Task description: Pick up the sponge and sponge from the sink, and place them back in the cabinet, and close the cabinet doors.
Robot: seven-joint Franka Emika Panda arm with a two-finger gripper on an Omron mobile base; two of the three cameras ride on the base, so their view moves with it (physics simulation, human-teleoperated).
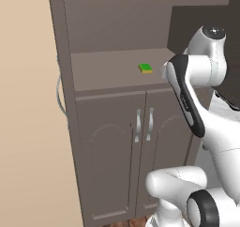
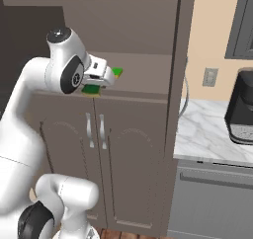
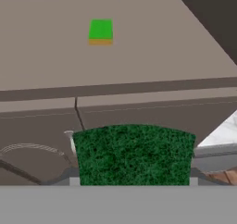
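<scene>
One sponge (image 3: pixel 133 154) is being held in the end effector (image 2: pixel 95 86), which is closed on it. In the hand view its dark green face is standing squarely at the bottom, broad side across the view. In the right base view its green edge is being carried just in front of the cabinet's (image 1: pixel 117 141) open shelf (image 1: pixel 112 73), at the shelf's front lip and above the arched lower doors (image 2: pixel 94 159).

The other sponge (image 1: pixel 146 68) is lying flat on that shelf, green side up. It is being seen ahead of the end effector and slightly to the left in the hand view, well apart from the held sponge.

The placement is judged to call for a forward advance over the lip onto the bare shelf beside the resting sponge.
</scene>
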